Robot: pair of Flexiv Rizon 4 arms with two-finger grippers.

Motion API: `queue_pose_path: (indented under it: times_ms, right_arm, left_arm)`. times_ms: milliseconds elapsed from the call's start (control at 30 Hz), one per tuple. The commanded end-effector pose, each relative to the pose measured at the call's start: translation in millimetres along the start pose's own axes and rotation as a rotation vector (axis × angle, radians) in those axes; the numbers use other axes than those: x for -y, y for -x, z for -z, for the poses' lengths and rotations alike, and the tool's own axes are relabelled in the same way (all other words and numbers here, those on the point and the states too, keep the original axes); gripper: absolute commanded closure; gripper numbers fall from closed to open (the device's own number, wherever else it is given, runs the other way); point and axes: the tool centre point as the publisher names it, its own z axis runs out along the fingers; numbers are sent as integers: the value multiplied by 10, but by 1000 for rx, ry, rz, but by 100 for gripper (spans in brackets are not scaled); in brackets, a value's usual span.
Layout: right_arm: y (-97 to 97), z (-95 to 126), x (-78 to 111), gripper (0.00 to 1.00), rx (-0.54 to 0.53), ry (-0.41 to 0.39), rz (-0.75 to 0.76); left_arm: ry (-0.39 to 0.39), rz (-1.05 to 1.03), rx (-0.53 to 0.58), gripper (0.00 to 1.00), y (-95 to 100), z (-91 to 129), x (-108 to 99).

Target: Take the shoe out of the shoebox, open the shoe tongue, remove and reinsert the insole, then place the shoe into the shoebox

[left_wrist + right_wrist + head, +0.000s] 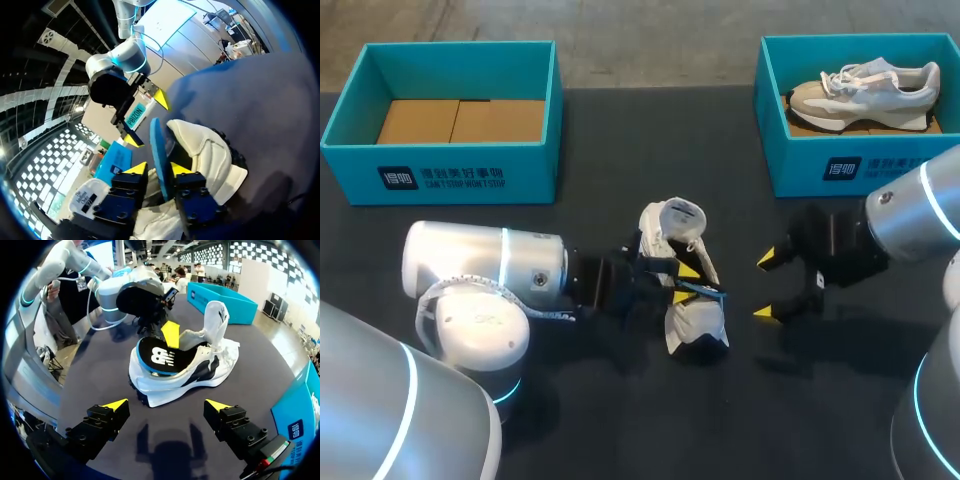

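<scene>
The white and dark shoe [695, 325] stands on its sole mid-table, tongue pulled up. Its insole [705, 291], blue-edged with a black top, sticks partly out of the heel opening [160, 357]. My left gripper [684, 284] is at the shoe, and the insole [157, 145] stands edge-on between its slightly parted fingers [136, 168]. One of its yellow fingertips [171, 333] rests just above the insole. The shoe [210, 155] lies beside that gripper [157, 168]. My right gripper [766, 287] hangs wide open and holds nothing, a short way right of the shoe [200, 375], which is ahead of its fingers [167, 405].
A teal shoebox [440, 165] with a cardboard floor stands at the back left. A second teal shoebox [820, 160] at the back right holds a beige and white shoe [865, 90]. Dark table lies open in front of the shoe.
</scene>
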Motion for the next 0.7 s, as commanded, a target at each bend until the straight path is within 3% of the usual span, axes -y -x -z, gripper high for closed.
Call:
queue_pose_path:
  times_ms: [33, 300, 333, 367, 400, 700]
  right_arm:
    - [-11, -28, 11, 0, 1, 0, -3]
    - [-30, -29, 33, 0, 1, 6, -10]
    - [-31, -28, 33, 0, 2, 6, -10]
    - [-33, -26, 33, 0, 3, 7, -10]
    - [-33, -24, 33, 0, 5, 8, -10]
    - [-8, -10, -18, 0, 14, 7, -1]
  left_arm:
    - [-8, -5, 9, 60, 16, 51, 79]
    - [-41, -1, -2, 69, -3, 17, 172]
    - [-43, 0, -3, 75, -9, 9, 175]
    - [-46, 0, -5, 93, -22, -5, 176]
    - [-49, 1, -8, 100, -29, -15, 176]
    - [-47, 10, -25, 100, -89, -45, 78]
